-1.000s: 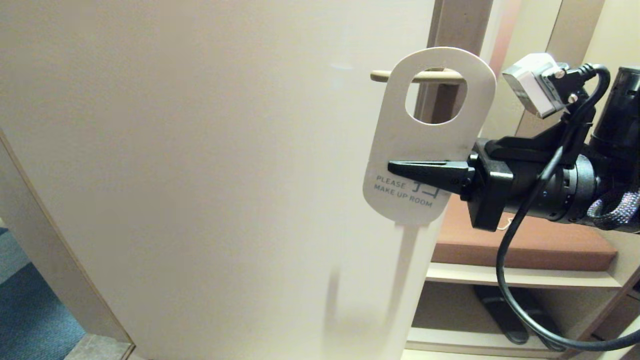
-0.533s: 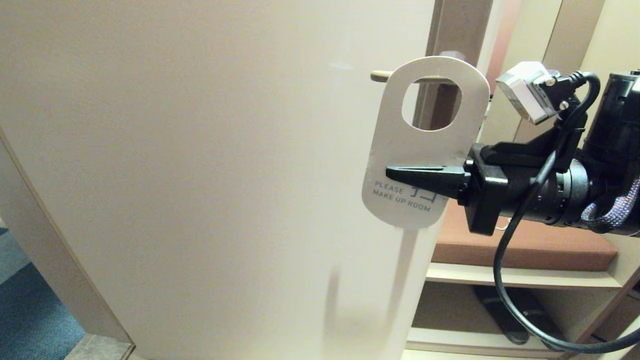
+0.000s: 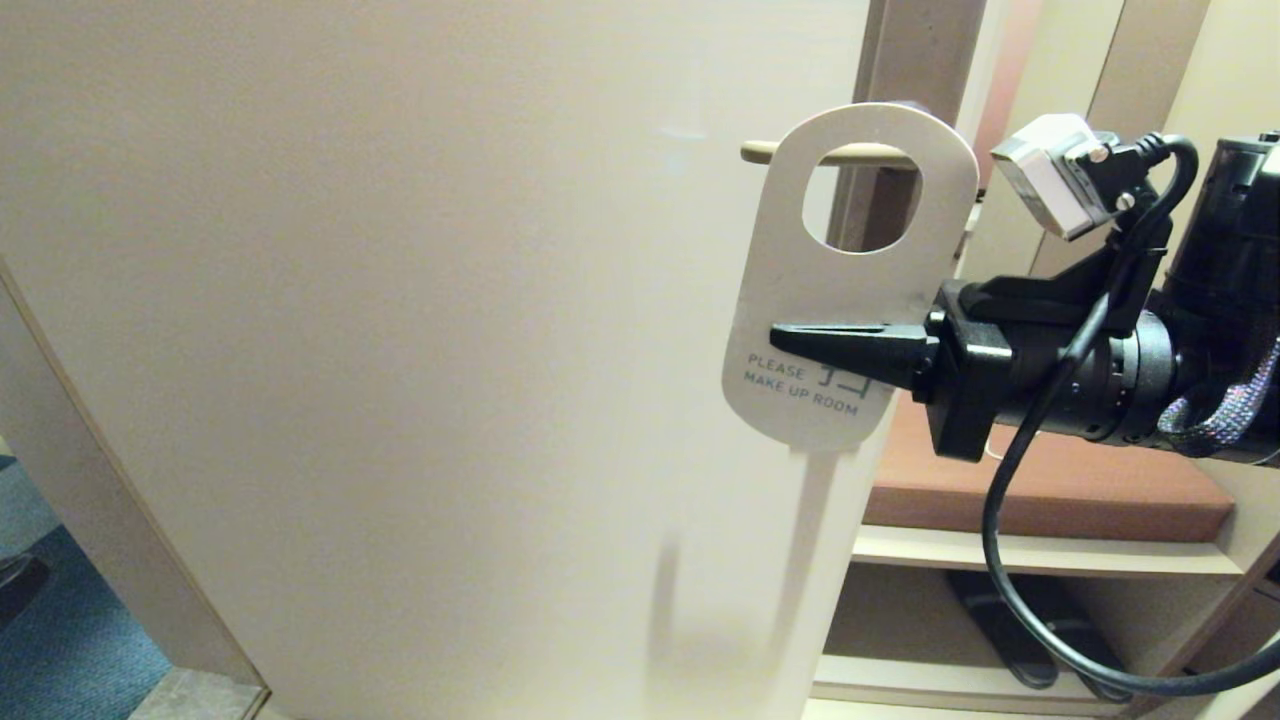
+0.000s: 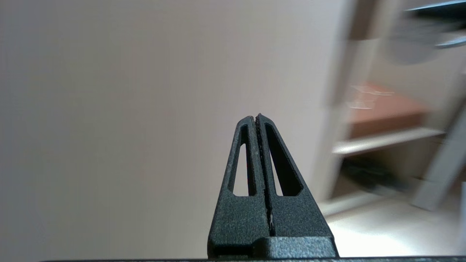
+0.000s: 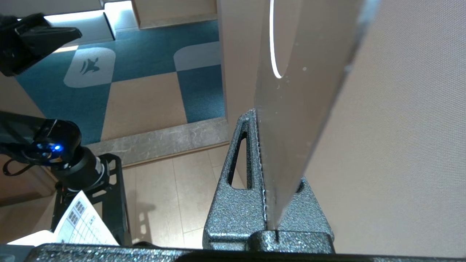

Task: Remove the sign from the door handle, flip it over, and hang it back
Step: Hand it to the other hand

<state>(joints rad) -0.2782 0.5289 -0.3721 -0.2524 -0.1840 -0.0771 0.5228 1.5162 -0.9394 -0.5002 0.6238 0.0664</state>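
The sign (image 3: 850, 290) shows its white side, printed "PLEASE MAKE UP ROOM", in front of the pale door (image 3: 400, 350). My right gripper (image 3: 775, 336) comes in from the right and is shut on the sign's lower half, just above the print. The door handle (image 3: 765, 152) runs level behind the top of the sign's hole, and its end sticks out past the sign's left edge. Whether the handle passes through the hole I cannot tell. In the right wrist view the sign (image 5: 291, 109) stands edge-on between the fingers (image 5: 247, 153). My left gripper (image 4: 256, 116) is shut and empty, low by the door.
Right of the door edge stands a shelf unit with a brown cushion (image 3: 1080, 480) and dark things on the lower shelf (image 3: 1010, 620). Blue carpet (image 3: 60, 640) lies at the lower left. The right arm's black cable (image 3: 1000, 560) loops below the wrist.
The right gripper and the sign have shifted slightly left, dipped, then risen a little. The handle now shows near the top of the hole. The grip is unchanged.
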